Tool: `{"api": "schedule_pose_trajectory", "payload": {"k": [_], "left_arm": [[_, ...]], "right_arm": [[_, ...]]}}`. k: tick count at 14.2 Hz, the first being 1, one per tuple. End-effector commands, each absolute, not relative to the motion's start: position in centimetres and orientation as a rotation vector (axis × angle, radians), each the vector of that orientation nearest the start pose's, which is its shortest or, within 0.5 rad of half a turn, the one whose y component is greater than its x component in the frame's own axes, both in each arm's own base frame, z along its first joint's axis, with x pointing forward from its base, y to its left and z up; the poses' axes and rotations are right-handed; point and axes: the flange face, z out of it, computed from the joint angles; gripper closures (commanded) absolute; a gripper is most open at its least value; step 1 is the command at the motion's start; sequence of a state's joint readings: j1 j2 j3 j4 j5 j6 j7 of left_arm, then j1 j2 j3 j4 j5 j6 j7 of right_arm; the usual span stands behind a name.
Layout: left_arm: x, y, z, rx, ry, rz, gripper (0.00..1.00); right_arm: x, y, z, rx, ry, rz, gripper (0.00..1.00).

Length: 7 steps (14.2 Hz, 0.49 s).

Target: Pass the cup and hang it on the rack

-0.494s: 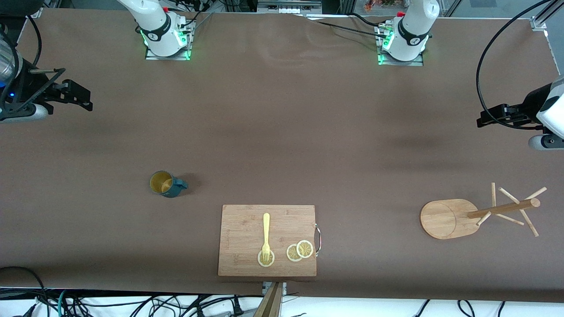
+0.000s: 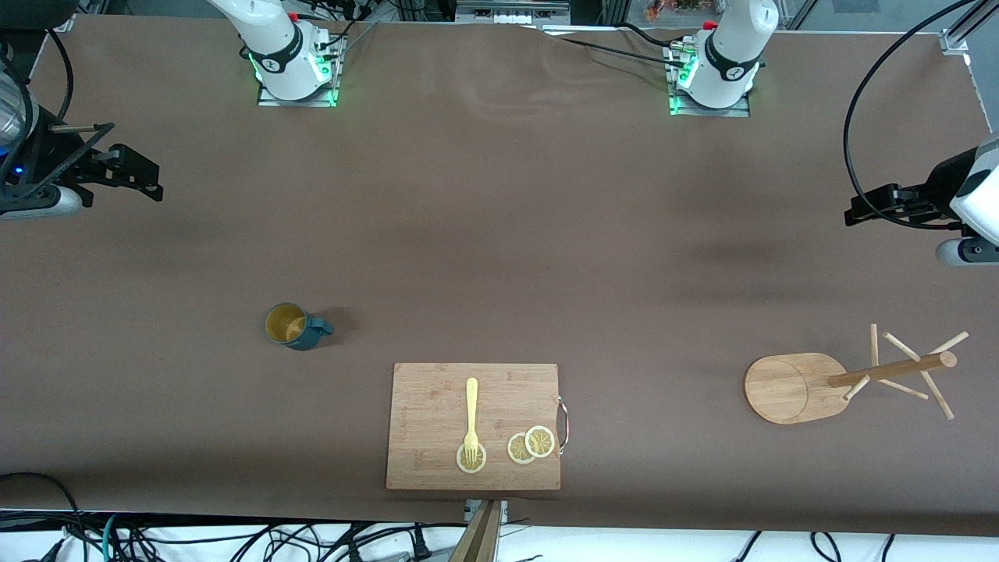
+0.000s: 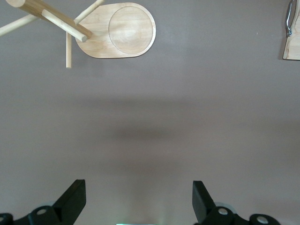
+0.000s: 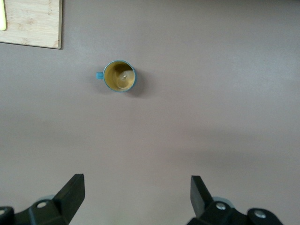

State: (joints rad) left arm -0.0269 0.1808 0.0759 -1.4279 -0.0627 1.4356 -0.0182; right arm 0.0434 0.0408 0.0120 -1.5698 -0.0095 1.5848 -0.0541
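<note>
Brown table (image 2: 499, 234): cutting board (image 2: 437, 406) lies between cup (image 2: 295, 325) and rack (image 2: 796, 387).

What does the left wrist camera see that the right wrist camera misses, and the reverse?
Only the left wrist view shows the rack, standing on its oval base, and the left tool, open over bare table. Only the right wrist view shows the cup, upright with its yellow inside showing, the end of a yellow fork, and the right tool, also open. Both share the brown table and an edge of the cutting board.
</note>
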Motion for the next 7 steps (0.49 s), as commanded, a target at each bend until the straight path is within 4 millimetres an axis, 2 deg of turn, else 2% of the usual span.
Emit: {"api": "schedule_pose_trajectory", "payload": {"k": [1,7], "left_arm": [[59.82,1.89,58.18,-3.178,-0.077,0.256,0.00],[59.82,1.89,58.18,-3.178,-0.074,0.256,0.00]], "right_arm": [[56.82,3.32,60.96,-3.150,-0.165,0.024,0.00],[56.76,3.23,60.83,-3.150,-0.165,0.036,0.00]]}}
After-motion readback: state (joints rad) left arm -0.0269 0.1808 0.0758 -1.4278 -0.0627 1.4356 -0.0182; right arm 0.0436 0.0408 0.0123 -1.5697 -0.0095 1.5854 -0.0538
